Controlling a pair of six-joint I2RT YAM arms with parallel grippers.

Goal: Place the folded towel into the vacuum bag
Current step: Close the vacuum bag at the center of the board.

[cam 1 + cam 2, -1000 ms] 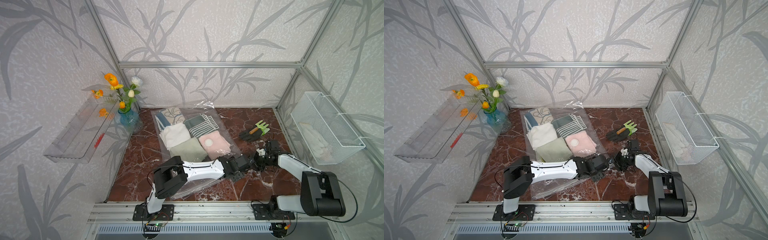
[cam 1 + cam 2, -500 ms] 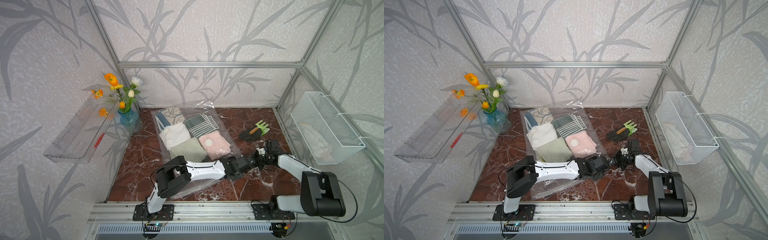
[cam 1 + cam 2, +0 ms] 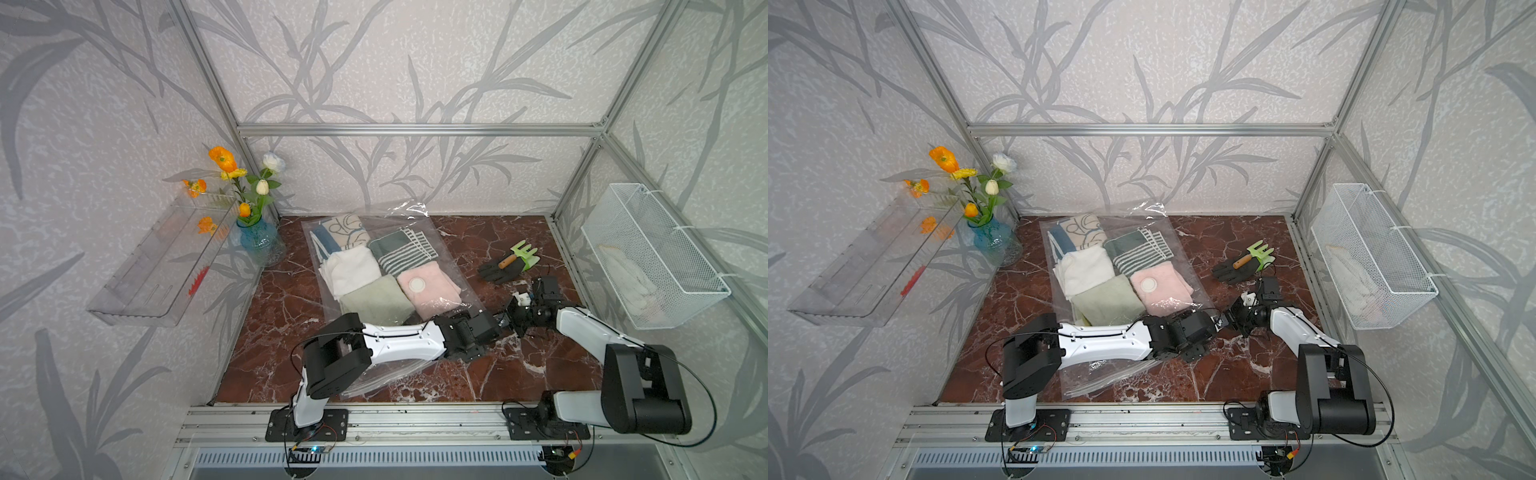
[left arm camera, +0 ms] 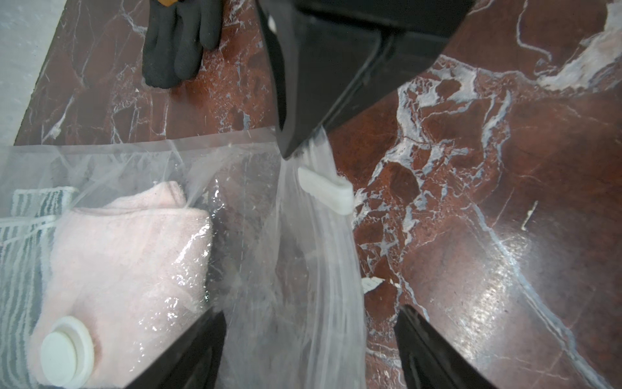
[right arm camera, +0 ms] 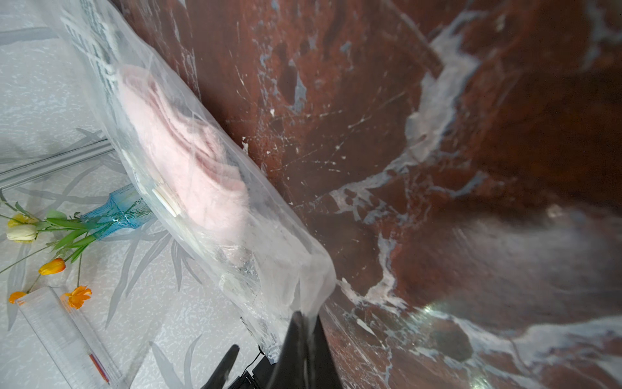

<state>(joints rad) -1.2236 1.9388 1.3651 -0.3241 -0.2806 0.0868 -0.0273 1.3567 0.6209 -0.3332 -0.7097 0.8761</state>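
At centre frame in both top views, the vacuum bag (image 3: 409, 214) lies flat on the marble table (image 3: 291, 307), its zip-seal strip (image 3: 1113, 376) at the lower end of the frame nearest the arm bases. Five folded towels are inside: patterned towel (image 3: 338, 230) and striped towel (image 3: 401, 249) at the far end, white towel (image 3: 351, 270) in the middle, green towel (image 3: 376, 301) and pink towel (image 3: 430, 291) nearest the mouth. The pink one sits under the white valve (image 3: 416, 285). No towel lies loose on the table. Right gripper (image 5: 304, 320): clenched on a gathered fold of the bag's film, just beside the white slider clip (image 4: 324, 190). Left gripper (image 4: 308, 311): jaws spread wide, empty, hovering over the film next to the pink towel. Judgement: insertion looks done, the pink towel fully within the plastic. What is left looks like closing the left jaws on the bag's mouth before drawing both arms clear. I cannot tell whether the mouth is sealed. Black glove (image 3: 500, 270) and green hand rake (image 3: 525, 254) lie at right of the bag, apart from it. The wire basket (image 3: 681, 249) on the right wall holds pale fabric, not identifiable.
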